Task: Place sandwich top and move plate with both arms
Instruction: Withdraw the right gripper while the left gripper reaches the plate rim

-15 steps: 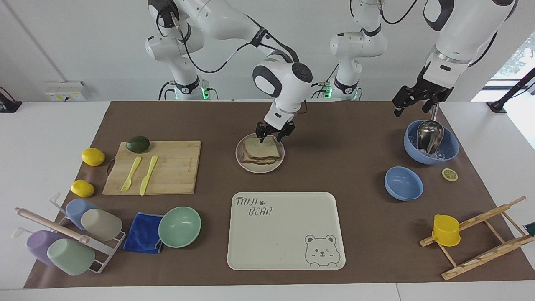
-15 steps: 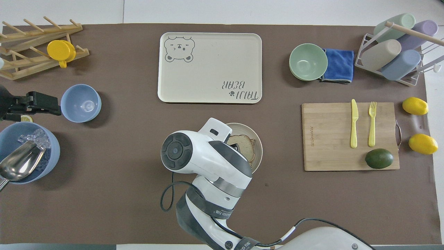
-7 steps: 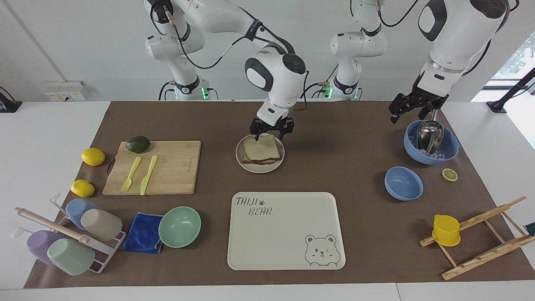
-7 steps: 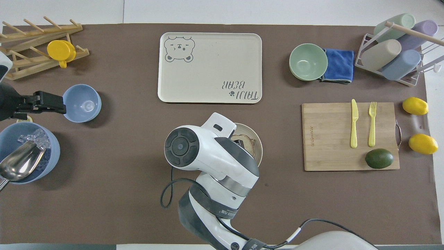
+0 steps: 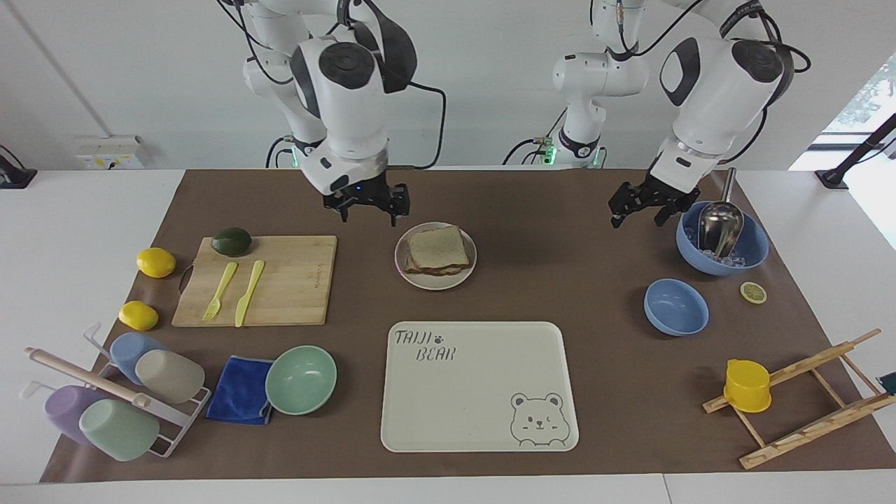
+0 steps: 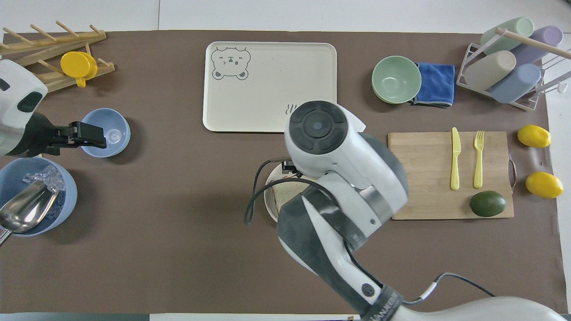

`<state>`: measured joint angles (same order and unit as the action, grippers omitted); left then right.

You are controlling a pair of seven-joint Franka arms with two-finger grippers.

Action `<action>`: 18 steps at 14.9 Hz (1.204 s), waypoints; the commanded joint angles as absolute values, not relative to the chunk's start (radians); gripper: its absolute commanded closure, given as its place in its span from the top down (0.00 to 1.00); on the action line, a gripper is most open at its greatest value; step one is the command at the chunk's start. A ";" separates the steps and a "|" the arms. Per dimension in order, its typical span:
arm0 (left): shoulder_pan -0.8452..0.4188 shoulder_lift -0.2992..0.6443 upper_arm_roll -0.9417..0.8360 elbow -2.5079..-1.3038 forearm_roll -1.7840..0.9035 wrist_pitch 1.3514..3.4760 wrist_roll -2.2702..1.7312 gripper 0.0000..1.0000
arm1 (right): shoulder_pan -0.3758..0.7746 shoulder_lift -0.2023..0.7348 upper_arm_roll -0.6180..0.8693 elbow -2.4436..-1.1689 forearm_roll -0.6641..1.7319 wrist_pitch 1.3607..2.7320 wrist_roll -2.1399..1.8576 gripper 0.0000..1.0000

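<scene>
Here a brown mat covers the white table (white wall above), both arms' jaws wide, empty.

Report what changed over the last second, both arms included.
The right gripper let go of the sandwich top, rose and swung toward the cutting board, open. The left gripper, open, moved off the ice bowl toward the table's middle. Sandwich and plate stayed put.

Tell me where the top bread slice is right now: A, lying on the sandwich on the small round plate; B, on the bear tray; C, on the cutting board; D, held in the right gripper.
A: the sandwich top lies on the stack on the plate, with the open right gripper apart from it.
</scene>
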<state>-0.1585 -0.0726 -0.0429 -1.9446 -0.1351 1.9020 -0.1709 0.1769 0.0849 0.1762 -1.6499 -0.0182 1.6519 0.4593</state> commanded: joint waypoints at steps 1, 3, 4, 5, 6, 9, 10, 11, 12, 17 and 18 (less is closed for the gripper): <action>-0.248 -0.048 -0.034 -2.017 -0.161 2.015 -0.234 1.00 | 0.175 0.019 0.050 -1.671 0.025 1.614 0.295 1.00; -0.335 0.017 -0.032 -2.036 -0.161 2.122 -0.317 1.00 | 0.175 0.021 0.009 -1.585 0.011 1.533 0.255 1.00; -0.381 0.047 -0.032 -2.040 -0.161 2.164 -0.355 1.00 | 0.175 0.031 0.008 -1.559 0.000 1.499 0.226 1.00; -0.408 0.066 -0.032 -2.043 -0.161 2.186 -0.373 1.00 | 0.175 0.029 0.008 -1.562 -0.030 1.496 0.189 1.00; -0.431 0.078 -0.032 -2.054 -0.161 2.200 -0.374 1.00 | 0.173 0.028 0.005 -1.569 -0.037 1.491 0.152 1.00; -0.477 0.100 -0.032 -2.114 -0.161 2.282 -0.371 1.00 | 0.127 0.026 0.002 -1.577 -0.026 1.488 0.074 1.00; -0.485 0.104 -0.034 -2.127 -0.161 2.293 -0.368 1.00 | 0.126 0.026 0.000 -1.574 -0.026 1.483 0.069 1.00; -0.497 0.112 -0.034 -2.138 -0.161 2.298 -0.365 1.00 | 0.124 0.031 -0.002 -1.563 -0.028 1.467 0.055 1.00; -0.499 0.118 -0.034 -2.138 -0.161 2.301 -0.365 1.00 | 0.124 0.031 -0.006 -1.562 -0.028 1.460 0.042 1.00; -0.555 0.170 -0.035 -2.140 -0.193 2.361 -0.364 1.00 | 0.133 0.034 -0.057 -1.548 -0.020 1.439 -0.011 1.00; -0.566 0.172 -0.034 -2.140 -0.198 2.364 -0.364 1.00 | 0.133 0.034 -0.060 -1.536 -0.021 1.416 -0.012 1.00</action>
<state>-0.5318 0.1639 -0.0496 -2.1269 -0.1790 2.3258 -0.3695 0.1345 0.0227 -0.0594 -1.5745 -0.0229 1.4598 0.0101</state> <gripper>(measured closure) 0.000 0.000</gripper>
